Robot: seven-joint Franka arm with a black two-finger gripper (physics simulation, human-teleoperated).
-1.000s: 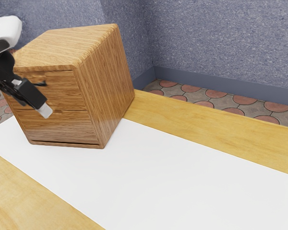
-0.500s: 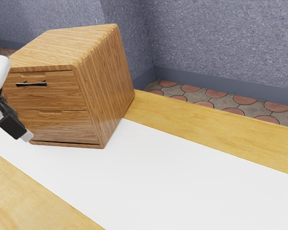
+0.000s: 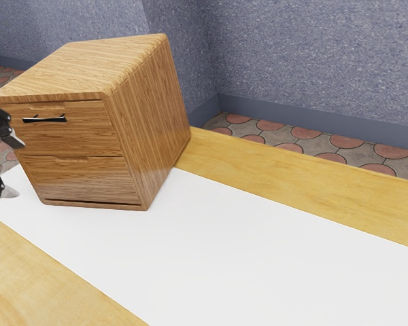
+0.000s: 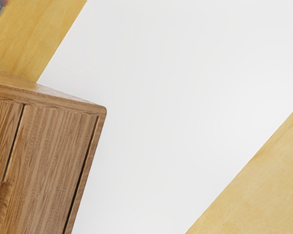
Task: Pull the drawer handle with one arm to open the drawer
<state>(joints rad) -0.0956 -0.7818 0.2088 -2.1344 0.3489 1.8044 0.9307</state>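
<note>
White tabletop (image 3: 224,244); wooden cabinet (image 3: 132,102) (drawer (image 3: 71,139) shut); black handle (image 3: 44,119) untouched.

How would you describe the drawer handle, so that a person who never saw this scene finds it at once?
Find the wooden cabinet standing on the white table, at the exterior view's left. On its front, the upper drawer carries a thin, black, horizontal handle near its top edge. It is the only black part on that wood front.
</note>
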